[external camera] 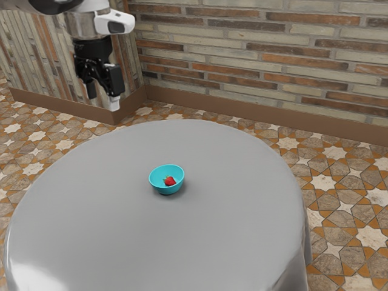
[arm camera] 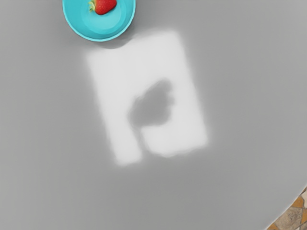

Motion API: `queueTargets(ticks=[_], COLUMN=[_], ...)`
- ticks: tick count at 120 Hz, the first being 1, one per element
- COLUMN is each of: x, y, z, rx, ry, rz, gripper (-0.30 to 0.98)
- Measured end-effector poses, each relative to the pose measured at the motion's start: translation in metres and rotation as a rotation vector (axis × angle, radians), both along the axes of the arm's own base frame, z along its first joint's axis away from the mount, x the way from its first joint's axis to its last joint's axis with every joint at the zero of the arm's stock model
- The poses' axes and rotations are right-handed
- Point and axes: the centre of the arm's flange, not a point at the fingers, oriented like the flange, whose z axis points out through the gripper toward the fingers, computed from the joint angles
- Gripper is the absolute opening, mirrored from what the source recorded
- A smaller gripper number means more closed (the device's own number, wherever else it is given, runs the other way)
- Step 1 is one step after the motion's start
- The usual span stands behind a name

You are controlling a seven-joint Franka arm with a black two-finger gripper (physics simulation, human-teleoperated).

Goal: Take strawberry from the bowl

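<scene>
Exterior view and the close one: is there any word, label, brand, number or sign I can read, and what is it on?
No readable text in either view.
Turquoise bowl: none visible.
Strawberry: none visible.
Gray tablecloth: none visible.
Robot arm: a dark patch on its white part, too small to identify as lettering.

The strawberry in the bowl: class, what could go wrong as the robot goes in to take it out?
First, the strawberry lies down inside the bowl, so the open pincer could hit the rim on its way in.
Second, the tablecloth looks smooth, so a nudge might slide or tip the bowl.
Third, the fruit is small beside the bowl, so a poorly centered grasp could miss it.
</scene>
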Motion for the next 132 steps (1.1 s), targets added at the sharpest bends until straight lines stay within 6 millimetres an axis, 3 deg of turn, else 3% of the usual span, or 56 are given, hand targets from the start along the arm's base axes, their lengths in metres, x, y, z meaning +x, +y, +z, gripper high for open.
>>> queueTargets(ticks=[20,36,42,52,62,75,92,115,132], x=[-0.005,-0.005,0.009,0.044,0.062,0.085,0.112,0.131,0.139], y=[0.002,0.002,0.002,0.008,0.021,0.032,0.025,0.017,0.013], z=[0.003,-0.020,-0.043,-0.105,-0.161,-0.209,-0.258,-0.299,-0.310], rx=[0.005,-0.002,-0.002,-0.008,-0.023,-0.045,-0.071,-0.101,-0.109], ry=[-0.018,0.025,0.060,0.128,0.166,0.156,0.131,0.098,0.054], rz=[0.014,0.024,0.007,-0.022,-0.065,-0.159,-0.330,-0.563,-0.727], gripper=[0.69,0.69,0.69,0.69,0.69,0.69,0.69,0.69,0.69])
